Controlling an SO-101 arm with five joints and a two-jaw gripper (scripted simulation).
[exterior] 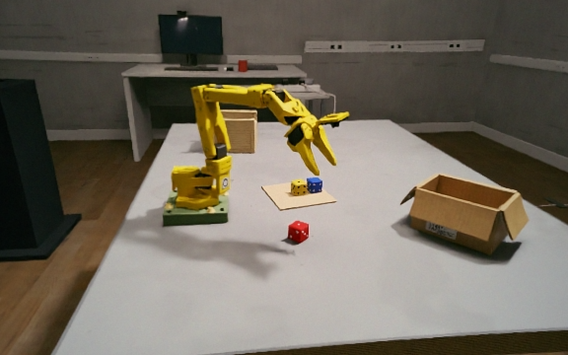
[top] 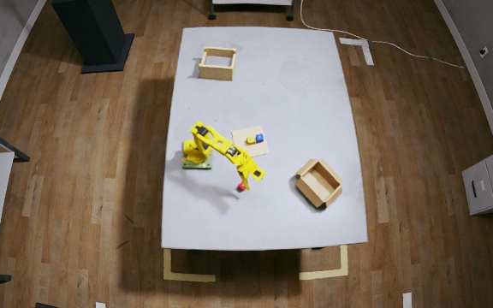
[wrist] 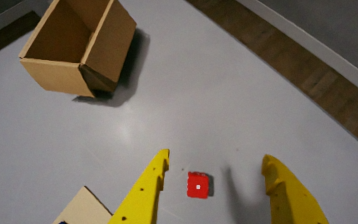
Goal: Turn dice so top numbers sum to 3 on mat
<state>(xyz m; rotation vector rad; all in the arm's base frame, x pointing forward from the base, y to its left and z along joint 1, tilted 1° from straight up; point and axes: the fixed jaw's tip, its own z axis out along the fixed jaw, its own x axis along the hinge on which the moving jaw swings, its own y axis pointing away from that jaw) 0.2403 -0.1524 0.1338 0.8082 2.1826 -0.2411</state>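
Note:
The red die (top: 241,186) (exterior: 298,232) (wrist: 198,186) sits flat on the table, off the mat, in front of it in the exterior view. Its top appears to show one pip. The yellow die (top: 251,140) (exterior: 298,187) and the blue die (top: 259,138) (exterior: 315,185) stand side by side on the tan mat (top: 260,148) (exterior: 289,201) (wrist: 85,205); their top numbers are too small to read surely. My gripper (exterior: 325,169) (wrist: 216,157) is open and empty, raised above the table. In the wrist view the red die appears between the two fingers, well below them.
An open cardboard box (top: 308,191) (exterior: 452,217) (wrist: 55,77) stands on the table (top: 272,222) (exterior: 363,296), right of the mat in the top and exterior views. A wooden frame-like box (top: 216,73) (exterior: 245,135) stands at the far left.

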